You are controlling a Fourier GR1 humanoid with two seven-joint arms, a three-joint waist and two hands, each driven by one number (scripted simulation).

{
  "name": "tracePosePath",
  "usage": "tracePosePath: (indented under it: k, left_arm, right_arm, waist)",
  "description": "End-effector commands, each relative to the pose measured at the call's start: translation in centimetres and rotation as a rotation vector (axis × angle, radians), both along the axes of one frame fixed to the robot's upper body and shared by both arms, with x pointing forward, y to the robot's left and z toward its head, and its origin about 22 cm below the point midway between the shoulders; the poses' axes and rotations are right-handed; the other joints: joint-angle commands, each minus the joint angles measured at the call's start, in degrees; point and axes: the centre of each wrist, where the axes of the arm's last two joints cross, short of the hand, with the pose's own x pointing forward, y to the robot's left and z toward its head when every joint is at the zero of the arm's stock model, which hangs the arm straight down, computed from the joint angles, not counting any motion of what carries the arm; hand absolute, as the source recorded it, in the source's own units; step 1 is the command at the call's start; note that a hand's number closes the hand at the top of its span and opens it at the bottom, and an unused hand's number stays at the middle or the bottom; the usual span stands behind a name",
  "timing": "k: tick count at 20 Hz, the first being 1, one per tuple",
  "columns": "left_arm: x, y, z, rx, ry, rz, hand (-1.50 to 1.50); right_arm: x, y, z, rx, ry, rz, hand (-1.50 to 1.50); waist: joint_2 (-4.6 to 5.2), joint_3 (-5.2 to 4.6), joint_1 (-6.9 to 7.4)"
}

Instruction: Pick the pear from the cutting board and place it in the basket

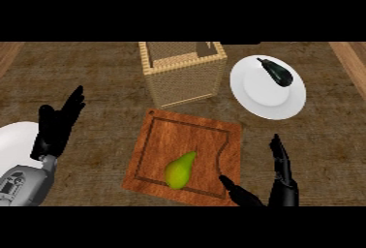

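A green pear [178,170] lies on the wooden cutting board [164,133], near its front edge, stem end pointing up and right. The tall woven basket [183,75] stands just behind the board. My right hand [279,186] is open at the board's front right corner, thumb reaching toward the board, fingers straight up, a short way right of the pear and not touching it. My left hand [58,127] rests open at the left, fingers up, well clear of the board.
A white plate [261,94] with a dark eggplant [276,71] on it sits to the right of the basket. Part of another white plate [16,138] shows at the left edge behind my left forearm. The counter is dark wood.
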Motion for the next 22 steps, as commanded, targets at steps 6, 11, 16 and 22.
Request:
tracePosePath:
  k: [6,11,16,22]
  left_arm:
    - [0.9,-0.6,1.4,0.008,-0.009,-0.004,0.00]
    - [0.3,-2.0,0.3,-0.002,-0.001,-0.012,0.00]
    - [1.8,-2.3,1.7,0.000,0.002,-0.013,0.00]
    - [-0.6,-1.2,-0.1,-0.005,0.010,-0.011,0.00]
  right_arm:
    - [-7.6,-2.7,2.2,-0.183,0.403,0.358,-1.50]
    - [-8.6,-2.8,9.5,-0.189,0.452,0.430,-1.50]
    - [-7.5,-0.9,13.1,-0.183,0.474,0.355,-1.50]
    - [-7.2,0.5,12.5,-0.209,0.462,0.261,-1.50]
  waist:
    - [0.20,-0.08,1.15]
    - [0.14,0.13,0.87]
    - [0.34,0.40,1.14]
    - [0.28,0.52,1.21]
